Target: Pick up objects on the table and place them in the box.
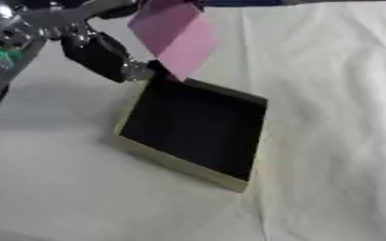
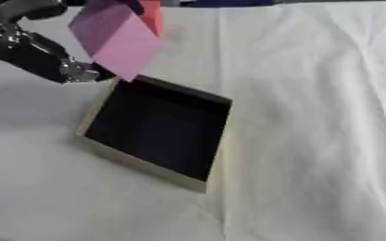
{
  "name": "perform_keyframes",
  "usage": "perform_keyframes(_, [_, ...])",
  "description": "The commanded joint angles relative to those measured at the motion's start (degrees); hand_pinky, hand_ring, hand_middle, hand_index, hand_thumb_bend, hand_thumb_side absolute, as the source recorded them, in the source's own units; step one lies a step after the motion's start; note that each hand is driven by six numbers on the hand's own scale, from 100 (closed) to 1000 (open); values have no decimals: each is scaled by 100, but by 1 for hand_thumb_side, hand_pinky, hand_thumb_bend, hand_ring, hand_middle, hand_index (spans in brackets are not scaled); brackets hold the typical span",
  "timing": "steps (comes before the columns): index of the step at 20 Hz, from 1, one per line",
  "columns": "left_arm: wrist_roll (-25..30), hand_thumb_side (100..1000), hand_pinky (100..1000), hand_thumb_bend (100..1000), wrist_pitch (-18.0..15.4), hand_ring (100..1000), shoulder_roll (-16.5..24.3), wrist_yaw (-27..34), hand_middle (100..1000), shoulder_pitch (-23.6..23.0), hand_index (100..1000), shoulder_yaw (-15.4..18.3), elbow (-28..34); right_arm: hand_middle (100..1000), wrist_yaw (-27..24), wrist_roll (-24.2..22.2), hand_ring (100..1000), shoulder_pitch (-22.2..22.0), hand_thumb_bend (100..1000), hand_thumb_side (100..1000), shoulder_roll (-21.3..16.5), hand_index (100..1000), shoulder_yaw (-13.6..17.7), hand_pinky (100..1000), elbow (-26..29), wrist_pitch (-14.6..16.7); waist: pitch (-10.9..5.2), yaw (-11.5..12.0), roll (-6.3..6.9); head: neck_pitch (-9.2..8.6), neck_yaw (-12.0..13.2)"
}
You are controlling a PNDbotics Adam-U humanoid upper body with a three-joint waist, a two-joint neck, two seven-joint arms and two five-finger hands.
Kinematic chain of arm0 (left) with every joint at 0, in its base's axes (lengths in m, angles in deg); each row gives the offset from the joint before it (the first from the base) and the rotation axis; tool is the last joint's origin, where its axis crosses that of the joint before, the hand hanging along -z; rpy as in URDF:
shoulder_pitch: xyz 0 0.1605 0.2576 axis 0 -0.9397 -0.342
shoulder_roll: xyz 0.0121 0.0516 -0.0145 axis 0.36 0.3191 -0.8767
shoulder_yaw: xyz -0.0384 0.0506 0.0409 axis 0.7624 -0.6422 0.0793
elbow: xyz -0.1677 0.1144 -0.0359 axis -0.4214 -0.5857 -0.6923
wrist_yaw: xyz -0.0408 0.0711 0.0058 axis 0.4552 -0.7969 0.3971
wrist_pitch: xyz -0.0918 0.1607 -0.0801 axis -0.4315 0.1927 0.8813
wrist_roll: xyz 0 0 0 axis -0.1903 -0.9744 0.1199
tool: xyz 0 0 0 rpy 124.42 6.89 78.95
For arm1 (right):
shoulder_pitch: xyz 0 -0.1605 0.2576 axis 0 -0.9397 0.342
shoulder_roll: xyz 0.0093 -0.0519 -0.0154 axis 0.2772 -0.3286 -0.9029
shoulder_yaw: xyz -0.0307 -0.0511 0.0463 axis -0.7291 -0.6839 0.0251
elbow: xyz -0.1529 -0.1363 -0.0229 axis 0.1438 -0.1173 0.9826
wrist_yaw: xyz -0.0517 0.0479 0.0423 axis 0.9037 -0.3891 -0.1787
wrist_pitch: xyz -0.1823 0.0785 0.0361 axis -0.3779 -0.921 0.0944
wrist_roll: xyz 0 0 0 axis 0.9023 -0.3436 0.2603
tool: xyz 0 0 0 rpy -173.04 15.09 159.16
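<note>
Left hand holds a pink block over the far corner of the box.

The left hand reaches in from the upper left, its fingers curled round a pink block whose lowest corner hangs tilted just above the far rim of the box. In the right eye view an orange-red object shows behind the block at its upper right. The box is shallow, pale-walled and dark inside, sitting askew on the white cloth that covers the table. The right hand shows in neither view.
</note>
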Motion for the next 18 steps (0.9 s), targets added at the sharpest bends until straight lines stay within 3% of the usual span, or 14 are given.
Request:
perform_keyframes(1, [43,100,496,403,-133,408,-16,-110,356,21,472,-114,82,680,-57,42,794,32,100,639,-107,729,64,818,99,-13,-88,12,-23,-31,4])
perform_keyframes(2, [51,100,496,328,-149,409,-39,-133,356,1,473,-146,82,680,-73,49,794,26,100,647,-108,729,69,818,94,-13,-82,16,-25,-44,8])
perform_keyframes(9, [92,100,498,310,-373,415,-152,-137,361,-192,477,-332,82,678,-189,93,795,0,100,646,-132,728,95,817,53,-13,-33,17,-36,-105,20])
perform_keyframes(16, [593,100,514,308,-480,434,-231,-199,381,-250,498,-515,82,676,-230,109,795,-3,100,647,-137,727,97,817,40,4,-9,-21,-17,-89,-1])
perform_keyframes(17, [664,100,516,350,-456,436,-247,-194,383,-259,501,-532,82,676,-238,113,795,-7,100,639,-137,727,100,817,41,4,-6,-28,-14,-84,-5])
perform_keyframes(18, [732,100,516,298,-425,437,-271,-196,385,-270,502,-544,81,675,-248,118,795,-12,100,647,-136,726,103,816,40,2,0,-36,-10,-84,-8])
